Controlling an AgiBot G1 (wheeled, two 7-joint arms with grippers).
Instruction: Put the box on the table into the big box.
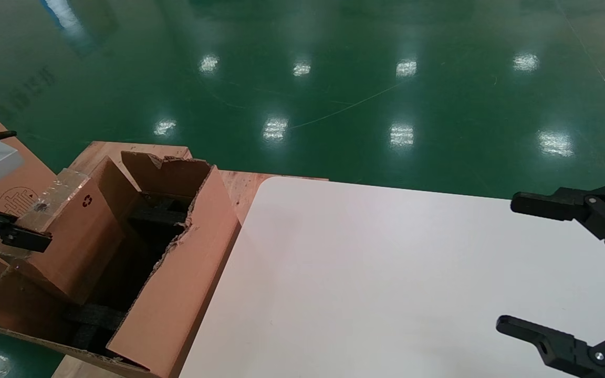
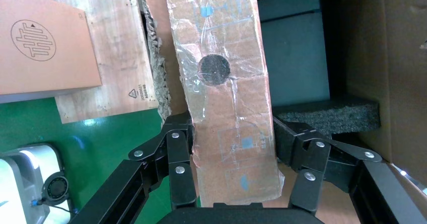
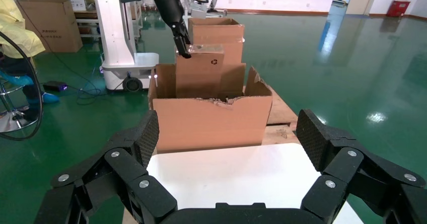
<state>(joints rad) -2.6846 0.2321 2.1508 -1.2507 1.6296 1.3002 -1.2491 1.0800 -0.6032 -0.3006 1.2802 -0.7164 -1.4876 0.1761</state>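
At the far left, the left end effector [image 1: 6, 231] is clamped on the box [image 1: 69, 231], its fingers [image 2: 181, 173] pressed against both long sides, holding it tilted and partly down inside the big box [image 1: 176, 294], which stands beside the white surface [image 1: 386, 273] on a wooden pallet [image 1: 239, 186]. To finish the step well, I would level the box and lower it straight between the torn flaps, keeping it off the black foam strips [image 1: 92, 317], and let go only once it rests on something firm. The left wrist view alone shows the grip itself, the shiny tape [image 2: 221, 43] with a dark round spot, and foam close beside the box; the right wrist view alone shows, from across the surface, how much of the box stands above the big box's rim. At the far right, the right end effector [image 1: 502, 262] hangs idle over the surface, spread wide and empty.
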